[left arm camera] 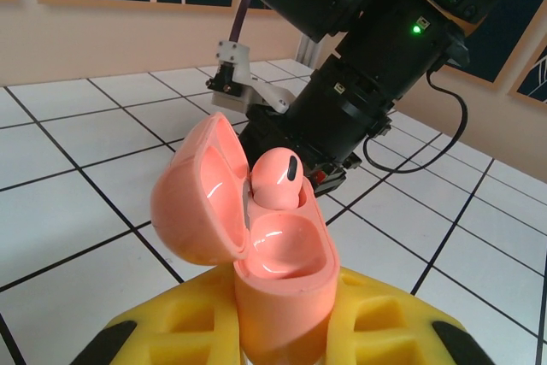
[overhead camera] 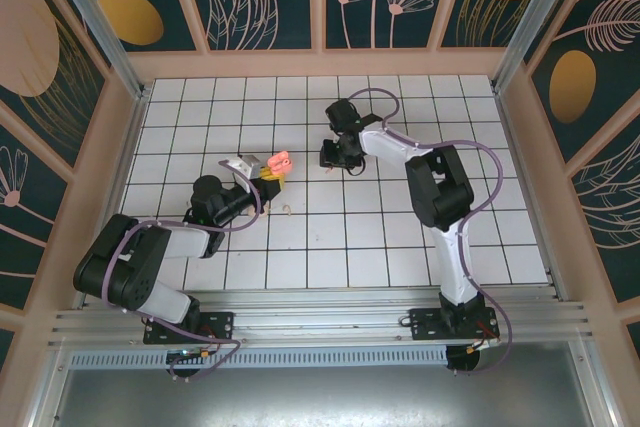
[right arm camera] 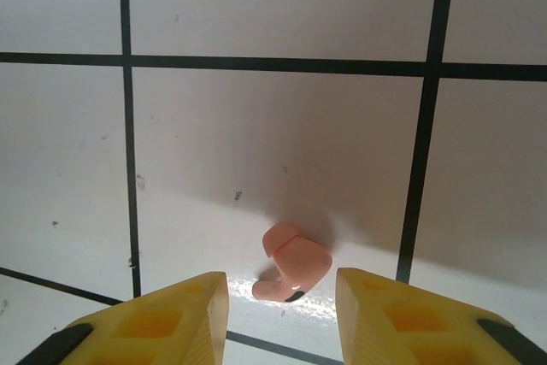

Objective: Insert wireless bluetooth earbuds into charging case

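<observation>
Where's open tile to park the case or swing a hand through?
Bare: tiles between right arm and right wall; back-left corner; near middle rows. Crowded: centre, where left hand with the open case faces right hand over a pink earbud.

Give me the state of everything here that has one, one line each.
charging case: lid open, gripped at its base
seated earbud: in one socket of the case; the other socket looks empty
loose earbud: lying on a tile, not gripped
left gripper: shut on the charging case
right gripper: open, over the loose earbud
</observation>
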Robot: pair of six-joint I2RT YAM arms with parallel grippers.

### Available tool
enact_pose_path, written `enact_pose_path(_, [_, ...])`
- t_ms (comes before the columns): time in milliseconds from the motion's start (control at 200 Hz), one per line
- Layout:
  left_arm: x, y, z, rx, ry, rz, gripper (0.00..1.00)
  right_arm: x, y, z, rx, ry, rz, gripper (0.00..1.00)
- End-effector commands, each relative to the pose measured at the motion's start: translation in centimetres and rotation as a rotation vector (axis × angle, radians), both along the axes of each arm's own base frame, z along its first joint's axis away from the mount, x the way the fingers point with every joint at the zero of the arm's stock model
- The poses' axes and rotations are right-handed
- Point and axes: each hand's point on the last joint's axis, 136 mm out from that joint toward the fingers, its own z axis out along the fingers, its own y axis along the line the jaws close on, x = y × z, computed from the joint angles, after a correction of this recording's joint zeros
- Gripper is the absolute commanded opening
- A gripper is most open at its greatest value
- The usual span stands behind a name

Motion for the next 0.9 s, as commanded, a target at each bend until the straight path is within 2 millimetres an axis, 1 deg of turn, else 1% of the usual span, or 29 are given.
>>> enact_pose_path(0, [0.2,0.4,0.5,0.005,-0.028,0.012,0.12,0.6,-0.3,-0.1,-0.019,0.007,-0.024,0.37])
enact_pose_path(260, [0.2,0.3,0.3,0.013,-0.023,0.008,0.12,0.6,-0.1,-1.5,-0.027,0.026,-0.023,0.35])
enact_pose_path(445, [0.2,0.3,0.7,0.011,-0.033,0.005,0.12,0.9,-0.1,-2.1,-0.031,0.018,-0.028,0.32])
enact_pose_path(646, [0.2,0.2,0.9,0.015,-0.037,0.000,0.12,1.5,0.3,-2.2,-0.008,-0.004,-0.032,0.30])
enact_pose_path(896, [0.2,0.1,0.9,0.022,-0.036,-0.003,0.12,2.1,1.6,-1.4,0.056,-0.038,-0.001,0.27])
